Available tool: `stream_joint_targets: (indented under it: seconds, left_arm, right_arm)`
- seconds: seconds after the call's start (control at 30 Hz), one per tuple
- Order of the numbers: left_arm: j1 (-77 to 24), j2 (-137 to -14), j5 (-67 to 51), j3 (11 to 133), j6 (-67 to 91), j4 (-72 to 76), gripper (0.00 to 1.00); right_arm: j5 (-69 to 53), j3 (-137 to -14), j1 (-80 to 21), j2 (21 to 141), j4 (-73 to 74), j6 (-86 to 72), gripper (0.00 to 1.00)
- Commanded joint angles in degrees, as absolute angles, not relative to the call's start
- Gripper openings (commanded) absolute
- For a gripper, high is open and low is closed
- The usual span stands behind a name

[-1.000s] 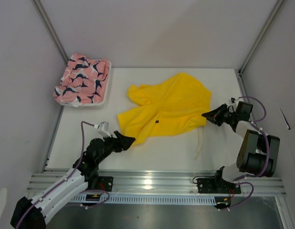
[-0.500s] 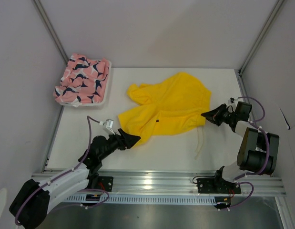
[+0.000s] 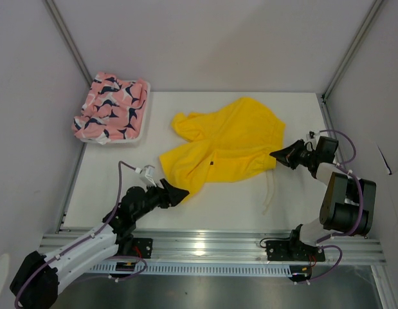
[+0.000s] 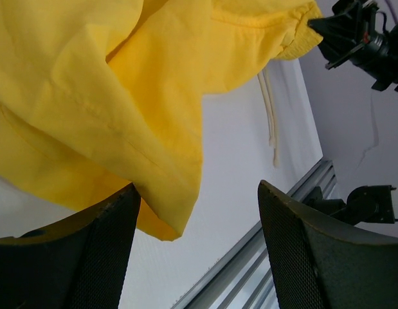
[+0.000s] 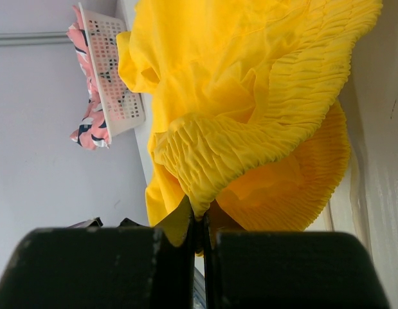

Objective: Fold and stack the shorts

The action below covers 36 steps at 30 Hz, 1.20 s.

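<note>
Left claw (image 3: 180, 193) stands released, its two black fingers spread wide at the near-left hem of the plain bright yellow shorts (image 3: 231, 141). In the left wrist view that hem corner hangs between the open fingers (image 4: 89, 244), and neither pad presses on the cloth. Right claw (image 3: 274, 154) is clenched on the same garment. In the right wrist view its fingertips meet on a fold of the gathered elastic waistband (image 5: 199, 222).

Both arms work over the flat white table (image 3: 218, 209), and the yellow shorts lie spread across its middle, stretching from the left claw to the right claw. The cloth is rumpled rather than flat, with a loose fold bunched at its far-left corner. A small dark tag shows near the centre.

At the far-left corner of the table sits a white plastic mesh basket (image 3: 145, 123), well apart from the yellow cloth. The pink shorts with a navy-and-white print (image 3: 112, 106) are heaped in it, spilling over its rim on the left side.

A pale cream drawstring (image 3: 269, 193) trails off the waistband beside the right claw, lying loose on the bare table toward the near edge.
</note>
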<state>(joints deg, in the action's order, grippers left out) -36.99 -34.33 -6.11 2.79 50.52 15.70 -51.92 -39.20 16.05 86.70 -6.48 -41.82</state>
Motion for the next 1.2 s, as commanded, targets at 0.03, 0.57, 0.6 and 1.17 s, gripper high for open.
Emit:
stream_joint_targets:
  seconds: [0.03, 0.57, 0.6, 1.17]
  left_arm:
    - [-39.5, -36.6, -2.6, -1.2, 48.8, 15.6, 0.76]
    - [-43.0, -45.9, 3.7, 2.5, 47.3, 21.4, 0.6]
    - [-43.0, -44.6, 5.5, 1.9, 47.5, 21.4, 0.59]
    - [-48.7, -58.4, 10.3, 9.1, 47.6, 19.7, 0.71]
  right_arm:
    - [-52.5, -38.5, 15.7, 86.3, -8.7, -42.3, 0.0]
    - [-51.6, -38.4, 14.6, 85.4, -9.1, -43.8, 0.0]
    - [-51.6, -38.5, 14.6, 85.4, -9.0, -43.6, 0.0]
    - [-51.4, -39.1, 14.5, 85.4, -8.0, -43.2, 0.0]
